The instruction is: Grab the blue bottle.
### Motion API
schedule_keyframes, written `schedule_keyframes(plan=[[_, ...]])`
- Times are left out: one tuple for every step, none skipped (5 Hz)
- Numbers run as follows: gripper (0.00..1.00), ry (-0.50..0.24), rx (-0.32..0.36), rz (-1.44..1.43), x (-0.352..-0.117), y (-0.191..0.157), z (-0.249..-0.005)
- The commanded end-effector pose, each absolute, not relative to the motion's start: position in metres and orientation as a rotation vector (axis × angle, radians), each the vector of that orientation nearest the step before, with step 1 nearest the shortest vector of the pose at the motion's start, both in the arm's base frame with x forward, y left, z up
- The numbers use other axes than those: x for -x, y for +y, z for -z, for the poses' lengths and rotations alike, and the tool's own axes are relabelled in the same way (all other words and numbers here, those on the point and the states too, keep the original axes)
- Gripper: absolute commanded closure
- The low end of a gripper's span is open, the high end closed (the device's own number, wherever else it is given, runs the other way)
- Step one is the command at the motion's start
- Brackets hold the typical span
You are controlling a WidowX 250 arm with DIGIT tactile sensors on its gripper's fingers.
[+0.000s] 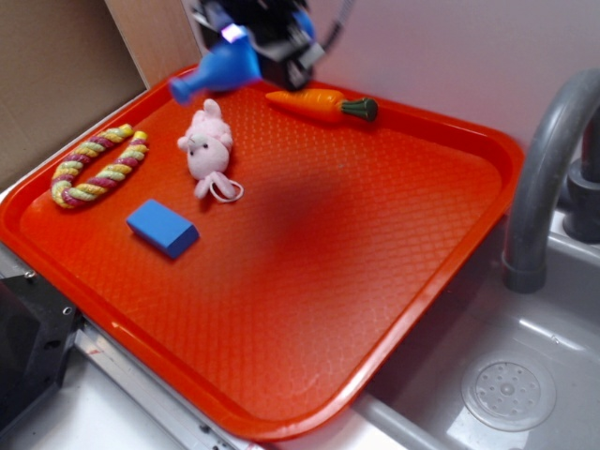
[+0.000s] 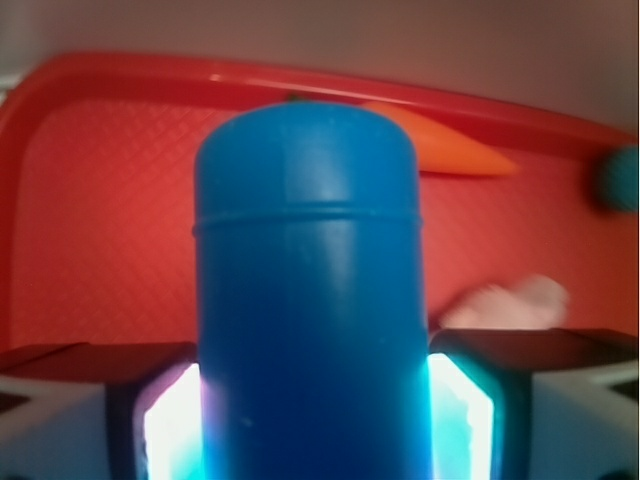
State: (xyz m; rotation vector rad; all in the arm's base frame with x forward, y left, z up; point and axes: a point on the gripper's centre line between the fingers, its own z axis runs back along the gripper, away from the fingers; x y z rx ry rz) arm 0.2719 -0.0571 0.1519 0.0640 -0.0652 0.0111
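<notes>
The blue bottle (image 1: 218, 67) is held in the air above the far edge of the orange tray (image 1: 375, 281), lying roughly level with its narrow neck pointing left. My gripper (image 1: 246, 39) is shut on its wide body at the top of the exterior view. In the wrist view the bottle (image 2: 308, 300) fills the middle, its flat base towards the tray's far rim, and my gripper (image 2: 312, 420) has a finger pressed against each side of it.
On the tray lie a carrot (image 1: 322, 104), a pink plush bunny (image 1: 208, 145), a flat blue block (image 1: 162, 227) and a braided rope ring (image 1: 98, 166). A grey faucet (image 1: 544, 169) and a sink (image 1: 506, 389) stand at the right. A wall is close behind.
</notes>
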Motion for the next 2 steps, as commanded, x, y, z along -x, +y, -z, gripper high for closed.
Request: schedule_keyframes(plan=[[1.0, -0.198, -0.002, -0.132, -0.2272, -0.0475, -0.2161], [1.0, -0.227, 0.057, -0.101, -0.2179, -0.0431, -0.217]])
